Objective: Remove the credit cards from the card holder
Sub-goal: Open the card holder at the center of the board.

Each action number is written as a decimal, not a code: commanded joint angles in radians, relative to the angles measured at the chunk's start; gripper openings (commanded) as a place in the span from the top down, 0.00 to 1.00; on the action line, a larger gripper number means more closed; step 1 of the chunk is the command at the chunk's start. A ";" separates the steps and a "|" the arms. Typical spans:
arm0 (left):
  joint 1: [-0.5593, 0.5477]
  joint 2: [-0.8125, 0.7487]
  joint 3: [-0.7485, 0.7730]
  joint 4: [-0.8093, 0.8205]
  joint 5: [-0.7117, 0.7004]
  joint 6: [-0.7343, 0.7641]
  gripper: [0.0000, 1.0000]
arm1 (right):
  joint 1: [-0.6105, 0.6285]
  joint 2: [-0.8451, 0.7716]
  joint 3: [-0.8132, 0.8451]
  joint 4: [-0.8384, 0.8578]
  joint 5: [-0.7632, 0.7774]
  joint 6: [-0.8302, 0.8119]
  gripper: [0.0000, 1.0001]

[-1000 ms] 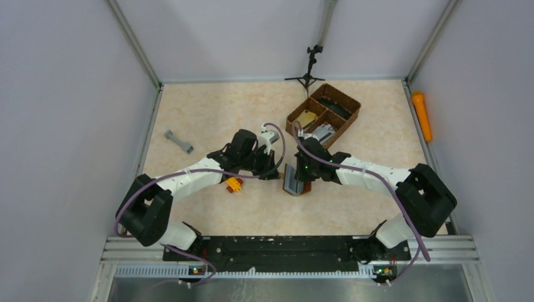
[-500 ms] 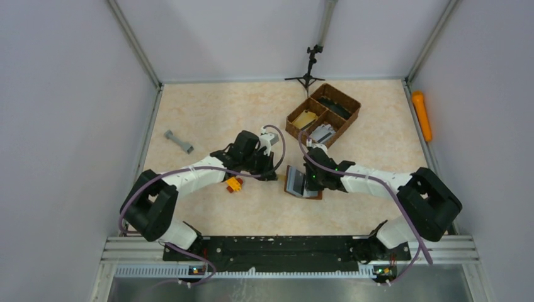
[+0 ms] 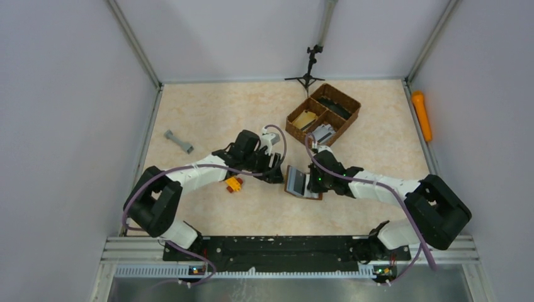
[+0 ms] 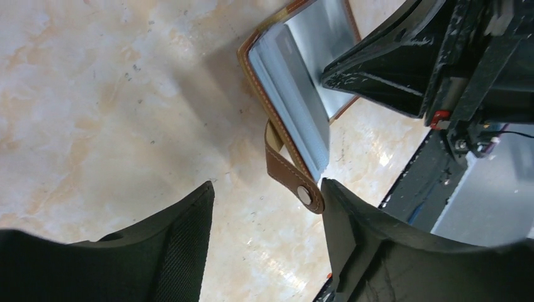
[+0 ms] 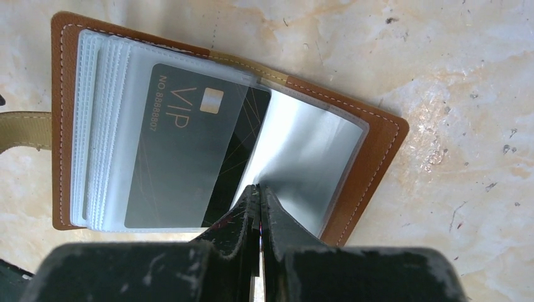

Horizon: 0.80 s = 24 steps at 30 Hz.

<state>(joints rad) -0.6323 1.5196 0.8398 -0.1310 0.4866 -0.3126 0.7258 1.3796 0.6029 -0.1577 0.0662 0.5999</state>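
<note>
Right claw (image 5: 258,189), pinched, on one unfolded card holder (image 5: 60,157); one dark card (image 5: 182,157).

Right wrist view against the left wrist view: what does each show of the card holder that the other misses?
Only right wrist: a dark credit card marked VIP, inside a clear sleeve. Only left wrist: the snap on the strap tab, and the open left gripper. Both: the card holder lying open under the right gripper.
</note>
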 commanded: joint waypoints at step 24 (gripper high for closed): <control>0.023 0.283 0.184 0.058 0.244 -0.074 0.27 | -0.014 0.023 0.003 0.081 -0.101 -0.074 1.00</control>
<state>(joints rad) -0.6094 1.7794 0.9874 -0.0658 0.7177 -0.3908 0.7170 1.3838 0.5888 -0.1062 -0.0029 0.5415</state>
